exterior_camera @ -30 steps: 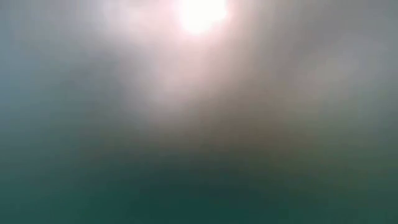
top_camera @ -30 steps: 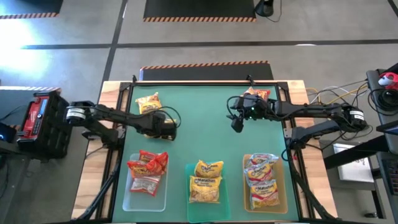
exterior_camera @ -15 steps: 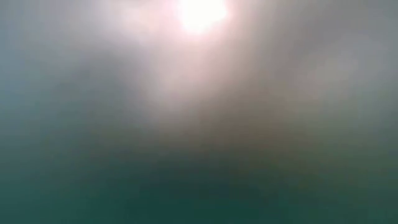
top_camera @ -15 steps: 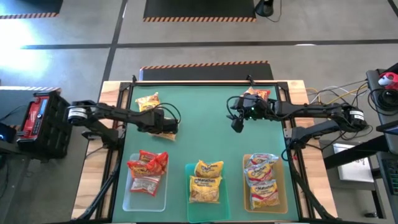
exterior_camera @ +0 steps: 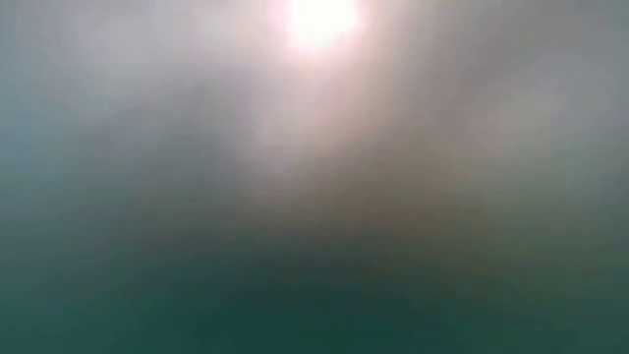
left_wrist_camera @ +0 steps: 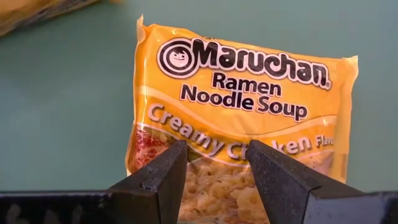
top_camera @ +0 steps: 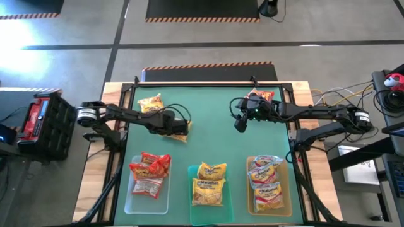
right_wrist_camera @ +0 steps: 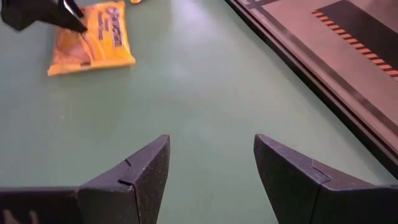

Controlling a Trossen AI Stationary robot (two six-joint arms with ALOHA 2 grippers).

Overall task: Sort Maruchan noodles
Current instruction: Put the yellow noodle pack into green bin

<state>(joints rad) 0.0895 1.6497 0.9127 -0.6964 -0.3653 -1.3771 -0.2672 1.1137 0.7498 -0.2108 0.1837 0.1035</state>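
Observation:
A yellow Maruchan packet [left_wrist_camera: 249, 93] lies flat on the green mat [top_camera: 208, 132], left of centre [top_camera: 182, 132]. My left gripper [left_wrist_camera: 214, 152] points steeply down over it [top_camera: 172, 125], open, its fingers astride the packet's clear window half. In the right wrist view that packet [right_wrist_camera: 90, 40] lies flat. A second yellow packet [top_camera: 150, 103] lies at the far left. An orange-red packet [top_camera: 264, 96] lies at the far right, beside my right arm. My right gripper [right_wrist_camera: 211, 146] hangs open over bare mat [top_camera: 240, 126]. My left gripper comes from above, slanting down. Its fingertips [left_wrist_camera: 171, 158] stand in front of the packet's window half [left_wrist_camera: 214, 180]. I cannot tell whether they touch the packet or hover just above it.
Three trays stand along the near edge: a clear one [top_camera: 148, 205] with red packets, a teal one [top_camera: 208, 215] with yellow packets, an amber one [top_camera: 248, 189] with white-red labelled packets. Bare mat lies between the two arms. A raised frame [top_camera: 208, 82] borders the mat.
My left gripper has moved toward the table's right edge and rolled slightly. The yellow packet now shows from under it on its right side. My right arm has kept still.

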